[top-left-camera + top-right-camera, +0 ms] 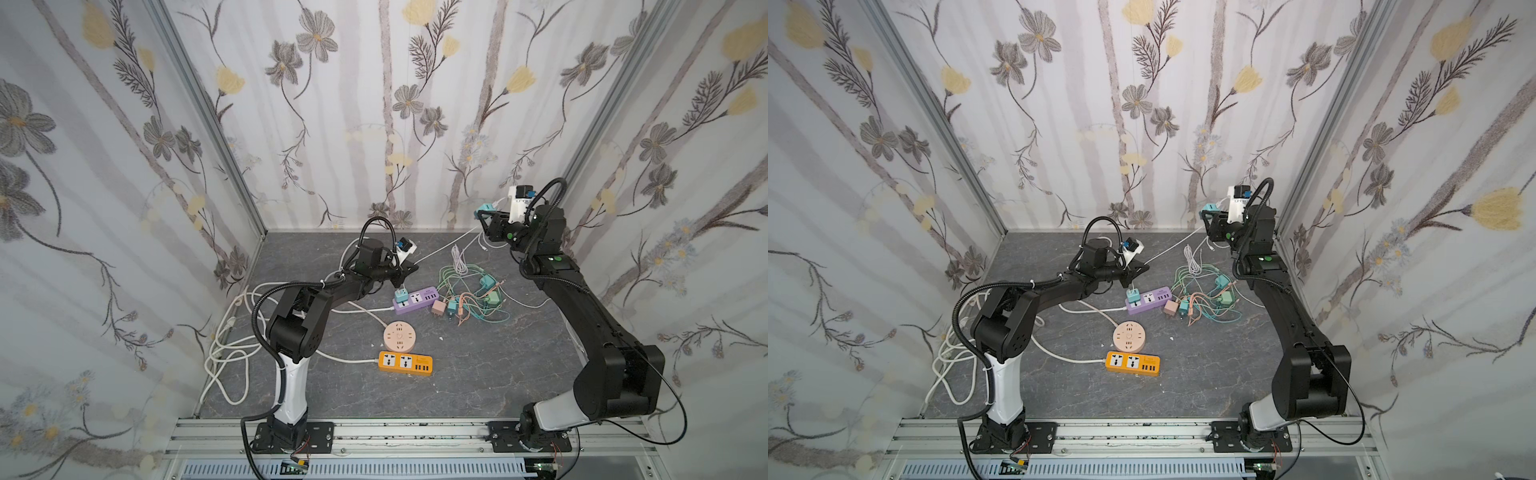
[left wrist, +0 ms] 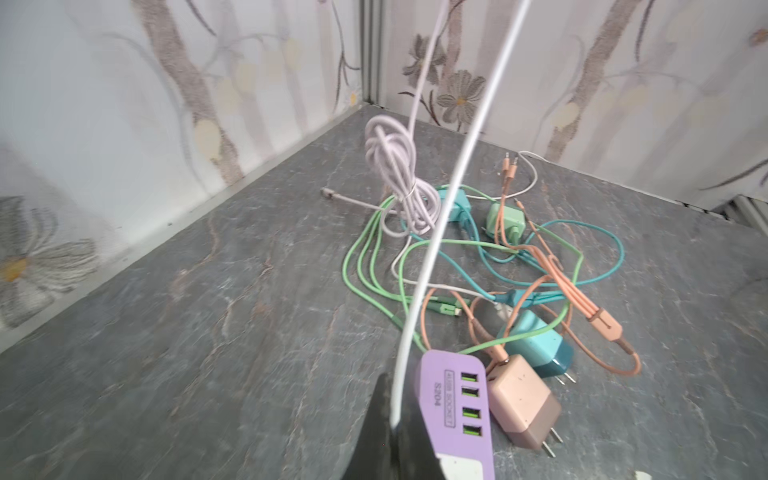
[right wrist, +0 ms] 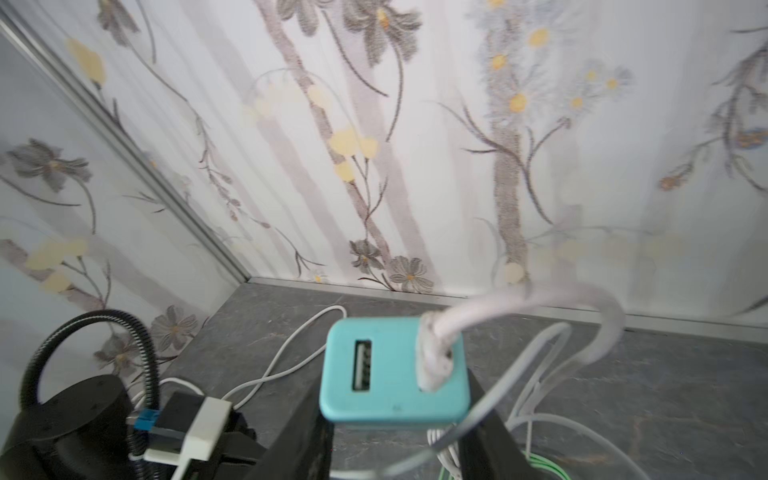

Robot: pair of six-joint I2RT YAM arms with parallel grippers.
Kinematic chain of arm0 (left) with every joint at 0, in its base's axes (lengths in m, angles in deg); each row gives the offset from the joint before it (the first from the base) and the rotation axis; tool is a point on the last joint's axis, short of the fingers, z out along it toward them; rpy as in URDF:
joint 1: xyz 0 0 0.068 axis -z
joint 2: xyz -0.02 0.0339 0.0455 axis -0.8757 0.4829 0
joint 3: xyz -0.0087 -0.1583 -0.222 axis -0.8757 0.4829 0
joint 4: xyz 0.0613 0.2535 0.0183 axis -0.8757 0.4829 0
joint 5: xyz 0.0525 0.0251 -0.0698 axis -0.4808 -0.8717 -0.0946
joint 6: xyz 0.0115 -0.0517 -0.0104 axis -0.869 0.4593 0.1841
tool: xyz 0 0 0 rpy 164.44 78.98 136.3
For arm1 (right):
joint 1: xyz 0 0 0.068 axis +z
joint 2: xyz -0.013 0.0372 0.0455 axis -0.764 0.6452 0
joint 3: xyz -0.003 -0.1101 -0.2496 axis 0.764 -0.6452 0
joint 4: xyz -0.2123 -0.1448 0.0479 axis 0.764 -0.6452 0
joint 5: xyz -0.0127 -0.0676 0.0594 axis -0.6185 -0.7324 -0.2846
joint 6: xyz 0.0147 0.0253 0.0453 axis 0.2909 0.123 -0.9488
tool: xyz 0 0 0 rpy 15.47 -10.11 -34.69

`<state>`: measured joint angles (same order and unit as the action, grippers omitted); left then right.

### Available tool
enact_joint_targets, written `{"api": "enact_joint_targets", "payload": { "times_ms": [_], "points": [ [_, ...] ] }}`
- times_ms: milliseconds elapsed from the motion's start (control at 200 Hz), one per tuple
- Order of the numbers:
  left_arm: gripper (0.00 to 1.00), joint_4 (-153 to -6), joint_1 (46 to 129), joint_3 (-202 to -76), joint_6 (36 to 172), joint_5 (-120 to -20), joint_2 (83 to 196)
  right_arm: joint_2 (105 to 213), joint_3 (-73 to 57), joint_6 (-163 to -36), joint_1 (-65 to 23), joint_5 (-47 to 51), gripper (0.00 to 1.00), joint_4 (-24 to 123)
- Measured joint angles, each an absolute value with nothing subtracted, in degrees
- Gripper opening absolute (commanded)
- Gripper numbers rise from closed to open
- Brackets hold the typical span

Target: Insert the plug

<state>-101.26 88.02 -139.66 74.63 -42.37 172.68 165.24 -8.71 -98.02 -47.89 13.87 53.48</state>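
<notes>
My right gripper (image 1: pixel 482 215) (image 3: pixel 392 424) is raised near the back right wall and is shut on a teal charger (image 1: pixel 486 207) (image 1: pixel 1210 208) (image 3: pixel 395 374). One USB port of the charger is empty. A white USB plug (image 3: pixel 434 357) sits in the port beside it. Its white cable (image 1: pixel 446 245) (image 2: pixel 457 174) runs down across the table to my left gripper (image 1: pixel 412 267) (image 1: pixel 1144 268) (image 2: pixel 395 428), which is shut on the cable. That gripper hovers just above the purple power strip (image 1: pixel 415 300) (image 2: pixel 449 407). A small teal adapter (image 1: pixel 401 296) stands in one of the strip's sockets.
A tangle of green, teal and orange cables with chargers (image 1: pixel 473 295) lies right of the purple strip, along with a pink charger (image 2: pixel 523 407). A round pink socket (image 1: pixel 400 337) and an orange power strip (image 1: pixel 405 363) lie nearer the front. White cords (image 1: pixel 228 353) loop at the left wall.
</notes>
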Motion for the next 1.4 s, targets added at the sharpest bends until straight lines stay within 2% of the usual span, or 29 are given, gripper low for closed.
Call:
{"api": "enact_joint_targets", "payload": {
  "times_ms": [300, 355, 740, 909, 1234, 1399],
  "points": [
    [0.00, -108.58, 87.76, -132.82, 81.86, -58.19, 170.34, 167.86, -0.34, -98.98, -64.39, 12.95, 0.35, 48.69],
    [0.04, -109.02, 87.76, -132.77, 83.48, -60.82, 170.34, 169.58, 2.24, -98.98, -65.70, 13.56, 0.34, 48.06],
    [0.01, -106.20, 87.84, -134.72, 95.76, -73.41, 169.53, 179.46, 18.43, -98.04, -61.66, 18.39, 0.35, 43.40],
    [0.01, -104.88, 88.48, -130.61, 98.26, -78.17, 166.91, 182.74, 24.23, -98.17, -60.65, 17.08, 0.35, 43.12],
    [0.01, -103.35, 88.35, -124.16, 101.34, -83.94, 163.02, 185.39, 31.77, -104.16, -69.00, 12.60, 0.35, 42.70],
    [0.01, -101.89, 88.28, -123.90, 103.02, -87.31, 162.65, 184.69, 31.59, -104.38, -69.11, 13.41, 0.36, 41.08]
  ]
}}
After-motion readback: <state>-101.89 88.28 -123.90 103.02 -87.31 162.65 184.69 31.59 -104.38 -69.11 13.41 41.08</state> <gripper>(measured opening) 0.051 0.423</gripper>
